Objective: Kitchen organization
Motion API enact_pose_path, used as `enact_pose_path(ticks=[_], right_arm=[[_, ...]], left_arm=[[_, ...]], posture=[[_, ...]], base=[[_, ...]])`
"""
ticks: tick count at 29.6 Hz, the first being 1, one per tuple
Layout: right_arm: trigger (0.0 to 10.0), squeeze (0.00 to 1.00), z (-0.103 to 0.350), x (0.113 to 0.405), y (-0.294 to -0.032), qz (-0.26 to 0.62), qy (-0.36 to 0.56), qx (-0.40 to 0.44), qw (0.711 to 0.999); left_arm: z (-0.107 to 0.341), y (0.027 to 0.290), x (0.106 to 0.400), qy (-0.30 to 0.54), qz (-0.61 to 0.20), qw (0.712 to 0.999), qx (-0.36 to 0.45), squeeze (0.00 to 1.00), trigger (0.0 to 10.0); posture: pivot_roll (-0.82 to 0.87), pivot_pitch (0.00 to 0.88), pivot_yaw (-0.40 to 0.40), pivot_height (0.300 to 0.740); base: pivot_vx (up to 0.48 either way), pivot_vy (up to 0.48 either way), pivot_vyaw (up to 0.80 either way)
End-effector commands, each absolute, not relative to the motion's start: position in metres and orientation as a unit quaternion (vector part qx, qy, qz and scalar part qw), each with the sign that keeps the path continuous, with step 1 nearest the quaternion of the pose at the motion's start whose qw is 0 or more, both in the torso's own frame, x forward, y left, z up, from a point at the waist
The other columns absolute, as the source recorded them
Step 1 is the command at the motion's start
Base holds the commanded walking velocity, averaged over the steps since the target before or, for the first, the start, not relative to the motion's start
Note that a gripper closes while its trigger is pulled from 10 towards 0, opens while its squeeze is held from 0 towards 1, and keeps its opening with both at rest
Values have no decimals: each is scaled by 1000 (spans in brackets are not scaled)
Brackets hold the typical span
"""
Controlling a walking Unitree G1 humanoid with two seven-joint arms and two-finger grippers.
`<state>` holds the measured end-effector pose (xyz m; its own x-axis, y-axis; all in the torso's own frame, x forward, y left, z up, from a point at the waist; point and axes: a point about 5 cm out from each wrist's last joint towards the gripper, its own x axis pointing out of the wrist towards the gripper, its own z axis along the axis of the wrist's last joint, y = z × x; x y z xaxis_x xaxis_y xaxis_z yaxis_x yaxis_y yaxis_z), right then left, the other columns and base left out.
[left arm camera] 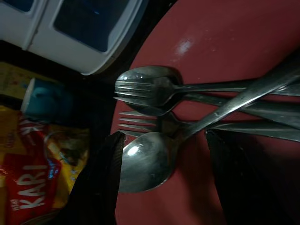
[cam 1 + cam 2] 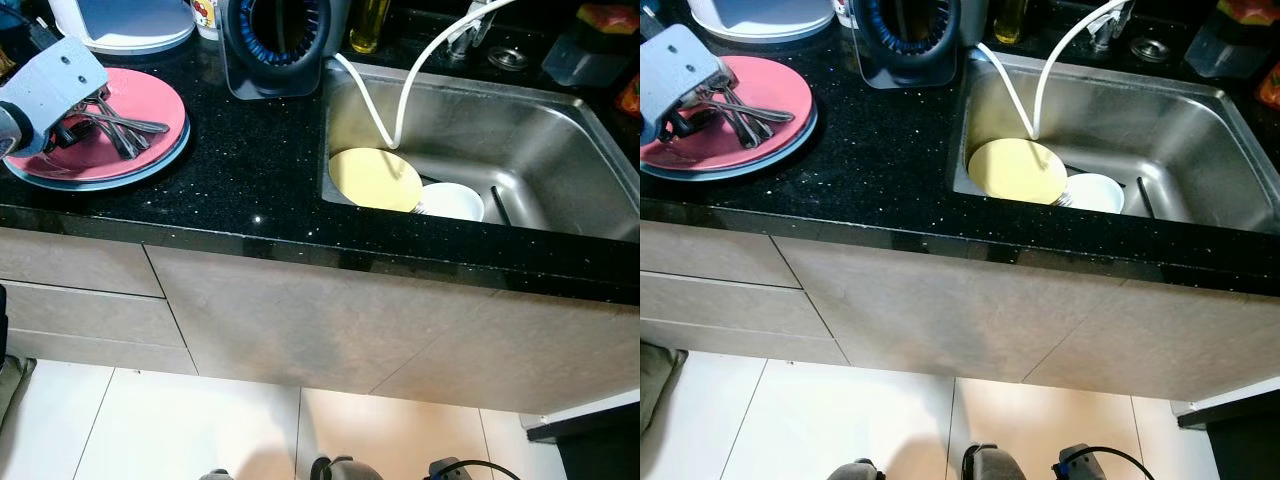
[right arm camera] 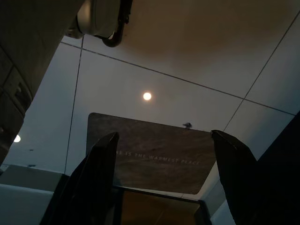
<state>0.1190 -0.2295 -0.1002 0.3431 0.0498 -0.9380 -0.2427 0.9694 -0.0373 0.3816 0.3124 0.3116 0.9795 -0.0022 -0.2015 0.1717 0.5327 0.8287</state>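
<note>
Several overlapping forks and spoons (image 1: 187,117) lie between the released left gripper (image 1: 164,173); one could slide off the pink plate (image 2: 150,100).

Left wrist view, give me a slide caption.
Open left gripper poised over spoons and forks piled on a red plate.

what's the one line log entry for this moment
left gripper: open, over cutlery on pink plate | right gripper: open, idle above floor | sink: yellow plate, white bowl
</note>
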Motion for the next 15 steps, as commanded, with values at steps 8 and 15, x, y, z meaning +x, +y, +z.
enact_pose_path(ticks=[8,15], right_arm=[[10000,0,-103,108,-234,81,579,-81,807],[10000,0,-102,108,-235,82,578,-84,807]], left_arm=[[282,318,382,146,-39,837,526,0,10000],[265,315,382,165,-64,834,523,0,0]], posture=[[-17,227,-114,740],[-26,227,-119,740]], base=[[0,0,0],[0,0,0]])
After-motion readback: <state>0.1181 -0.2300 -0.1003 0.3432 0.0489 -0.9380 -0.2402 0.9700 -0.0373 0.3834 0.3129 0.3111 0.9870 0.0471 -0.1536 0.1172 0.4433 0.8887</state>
